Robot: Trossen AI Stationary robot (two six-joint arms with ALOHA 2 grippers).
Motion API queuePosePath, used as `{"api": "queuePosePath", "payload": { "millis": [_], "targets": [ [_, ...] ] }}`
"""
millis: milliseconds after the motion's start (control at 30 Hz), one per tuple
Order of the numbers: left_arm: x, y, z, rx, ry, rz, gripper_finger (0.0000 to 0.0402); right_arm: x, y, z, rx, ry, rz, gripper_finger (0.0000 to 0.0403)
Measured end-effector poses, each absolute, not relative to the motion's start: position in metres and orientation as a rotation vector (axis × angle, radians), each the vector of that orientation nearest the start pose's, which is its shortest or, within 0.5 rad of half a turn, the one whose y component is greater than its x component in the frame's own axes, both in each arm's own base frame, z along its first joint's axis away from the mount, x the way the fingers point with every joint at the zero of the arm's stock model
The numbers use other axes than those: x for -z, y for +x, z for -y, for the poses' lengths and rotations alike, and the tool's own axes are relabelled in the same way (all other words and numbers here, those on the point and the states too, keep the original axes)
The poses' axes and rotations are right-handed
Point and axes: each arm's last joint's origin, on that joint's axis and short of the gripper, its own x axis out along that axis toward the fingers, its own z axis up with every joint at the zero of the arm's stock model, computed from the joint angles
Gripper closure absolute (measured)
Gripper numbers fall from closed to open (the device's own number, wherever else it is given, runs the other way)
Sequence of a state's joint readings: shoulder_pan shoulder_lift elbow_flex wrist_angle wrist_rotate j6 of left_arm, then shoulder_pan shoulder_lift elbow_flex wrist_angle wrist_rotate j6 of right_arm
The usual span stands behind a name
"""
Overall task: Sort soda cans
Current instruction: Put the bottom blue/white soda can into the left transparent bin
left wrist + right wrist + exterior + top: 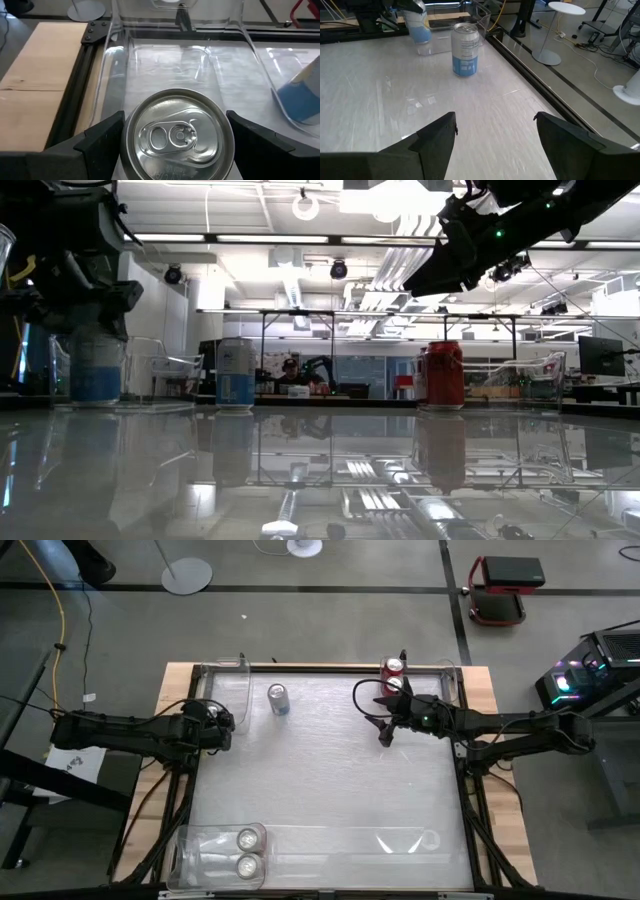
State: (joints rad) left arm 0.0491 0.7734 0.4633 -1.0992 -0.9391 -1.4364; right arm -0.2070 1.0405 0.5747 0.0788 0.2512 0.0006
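In the left wrist view a silver-topped soda can (177, 137) sits between the fingers of my left gripper (175, 135), which is shut on it. In the low view this can (96, 368) is silver and blue, at the near end of a clear bin (225, 690). My left gripper (224, 726) hides it in the high view. A second silver-blue can (278, 698) stands on its base on the table. A red can (393, 667) stands at the far edge. My right gripper (385, 736) hangs open over the table, near the red can, holding nothing (495, 125). My left gripper pinches the silver-blue can between its two fingers (100, 145), one on each side of the can's upper wall just below the rim (128, 142). The can is upright. Whether its base rests on the bin floor or hangs just above it, I cannot tell.
A second clear bin (215, 855) at the near left corner holds two cans (246, 838), tops up. Another clear bin (400, 840) lies along the near edge. A clear bin wall (450, 680) stands at the far right corner. Bare table lies between the arms.
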Motion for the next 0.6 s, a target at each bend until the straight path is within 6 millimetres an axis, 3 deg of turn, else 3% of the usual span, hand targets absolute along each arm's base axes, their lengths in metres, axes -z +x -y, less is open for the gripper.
{"api": "queuePosePath", "payload": {
  "millis": [367,600],
  "targets": [
    [-0.187,0.095,-0.028,-1.466,-0.531,-0.463,0.0090,-0.239,0.215,0.052,0.453,-0.006,-0.390,0.0132],
    [-0.201,0.099,-0.031,-1.442,-0.561,-0.502,0.0090,-0.239,0.215,0.052,0.452,-0.007,-0.390,0.0132]
  ]
}}
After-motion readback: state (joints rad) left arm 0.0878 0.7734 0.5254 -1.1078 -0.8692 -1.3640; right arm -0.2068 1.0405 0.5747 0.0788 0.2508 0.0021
